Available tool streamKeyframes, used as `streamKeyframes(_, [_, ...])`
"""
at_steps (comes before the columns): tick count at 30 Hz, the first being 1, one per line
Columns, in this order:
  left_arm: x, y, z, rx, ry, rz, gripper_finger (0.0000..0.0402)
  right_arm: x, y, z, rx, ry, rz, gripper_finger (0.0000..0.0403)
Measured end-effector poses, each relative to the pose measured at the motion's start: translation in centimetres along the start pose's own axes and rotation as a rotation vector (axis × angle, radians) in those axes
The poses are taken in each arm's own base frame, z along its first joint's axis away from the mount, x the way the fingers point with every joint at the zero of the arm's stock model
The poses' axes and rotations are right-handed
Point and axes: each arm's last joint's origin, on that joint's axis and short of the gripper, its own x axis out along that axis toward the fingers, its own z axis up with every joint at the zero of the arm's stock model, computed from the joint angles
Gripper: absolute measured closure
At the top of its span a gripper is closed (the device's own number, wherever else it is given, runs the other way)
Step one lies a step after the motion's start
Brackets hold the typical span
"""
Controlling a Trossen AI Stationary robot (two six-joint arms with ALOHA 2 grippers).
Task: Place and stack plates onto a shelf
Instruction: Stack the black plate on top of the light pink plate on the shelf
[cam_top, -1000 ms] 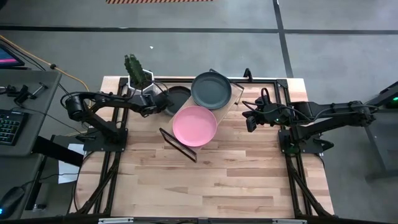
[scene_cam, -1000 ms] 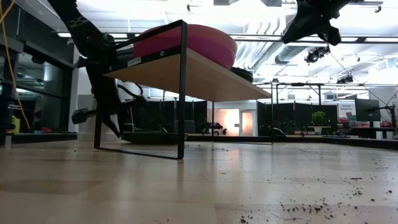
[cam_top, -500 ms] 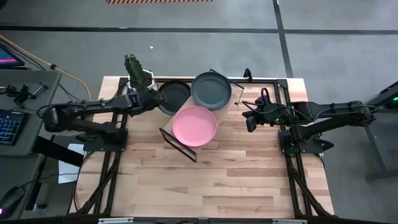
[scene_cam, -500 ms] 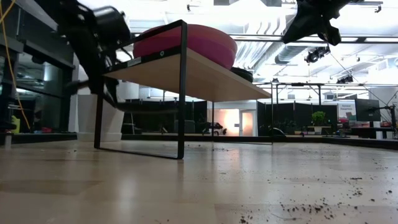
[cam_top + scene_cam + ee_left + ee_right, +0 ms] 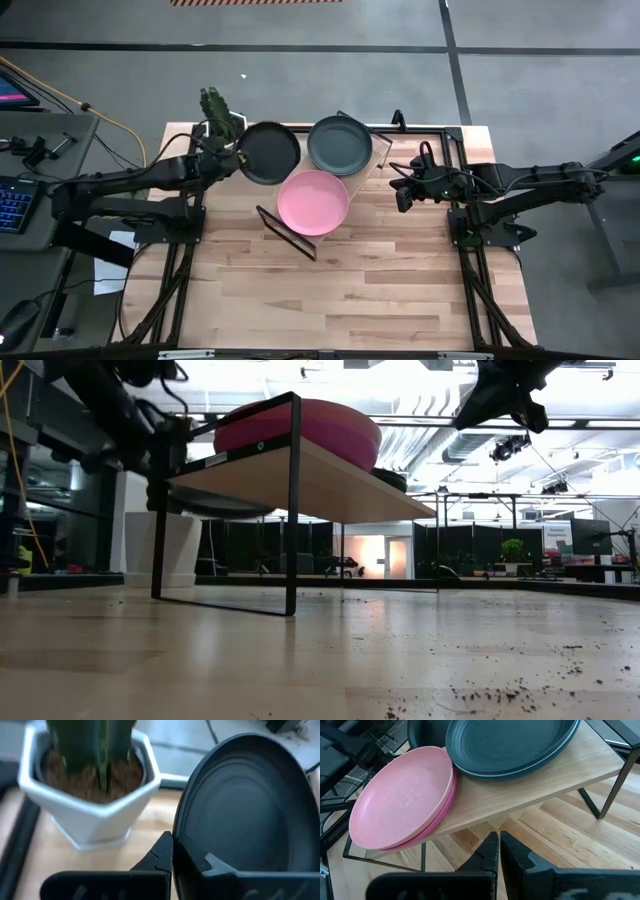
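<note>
My left gripper (image 5: 232, 155) is shut on a dark grey plate (image 5: 270, 152), held in the air beside the cactus pot (image 5: 222, 122) and left of the shelf (image 5: 378, 150). The plate also shows in the low view (image 5: 215, 505), above the table. On the shelf board rest a dark teal plate stack (image 5: 340, 145) and a light pink plate (image 5: 313, 202) on a magenta one (image 5: 300, 425). My right gripper (image 5: 403, 193) is shut and empty, right of the shelf, above the table. My left gripper pinches the dark plate's rim (image 5: 176, 840) on the side nearest the table's left edge, one finger (image 5: 205, 865) on the plate's upper face and one (image 5: 160, 852) outside under the rim. The fingers come slanting down from the table's left. The plate is lifted clear, about level.
The white pot with the cactus (image 5: 90, 805) stands close beside the held plate at the table's far left. The shelf's black wire legs (image 5: 292, 510) stand on the table. Bare wooden tabletop (image 5: 340, 290) lies toward the near edge.
My left gripper has drawn back toward the table's left edge and risen, keeping hold of the dark plate. The plate, which lay low at the shelf's left end, partly under the teal plates, has come out from there and is lifted clear of the table.
</note>
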Motion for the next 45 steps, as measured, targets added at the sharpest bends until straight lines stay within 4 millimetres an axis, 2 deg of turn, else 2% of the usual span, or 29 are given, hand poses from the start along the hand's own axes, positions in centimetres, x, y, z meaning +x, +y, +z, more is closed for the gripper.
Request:
streamKeyframes(7, [-2.1, -1.2, 2.6, 0.099, -0.158, -0.006, 0.0401, 0.0, 0.0, 0.0, 0.008, 0.000, 0.000, 0.0402])
streamKeyframes(14, [-5.0, -2.5, 6.5, 0.160, -0.285, -0.019, 0.0401, 0.0, 0.0, 0.0, 0.026, -0.001, 0.000, 0.0402])
streamKeyframes(19, [-8.0, -3.5, 10.0, 0.125, -0.310, -0.138, 0.0401, 0.0, 0.0, 0.0, 0.025, 0.000, 0.000, 0.0402])
streamKeyframes(22, [-9.2, -4.4, 11.0, 0.120, -0.260, -0.264, 0.0401, 0.0, 0.0, 0.0, 0.025, 0.000, 0.000, 0.0402])
streamKeyframes(26, [-10.1, -6.2, 10.9, 0.165, -0.151, -0.420, 0.0401, 0.0, 0.0, 0.0, 0.026, -0.001, 0.000, 0.0402])
streamKeyframes(32, [-10.4, -10.4, 8.6, 0.242, 0.109, -0.599, 0.0401, 0.0, 0.0, 0.0, 0.026, -0.001, 0.000, 0.0402])
streamKeyframes(39, [-10.8, -14.6, 8.0, 0.376, 0.260, -0.679, 0.0402, 0.0, 0.3, 0.5, 0.017, -0.081, 0.000, 0.0402])
streamKeyframes(45, [-10.6, -16.9, 8.2, 0.464, 0.401, -0.660, 0.0402, -0.4, 0.8, 1.3, -0.058, -0.174, 0.036, 0.0402])
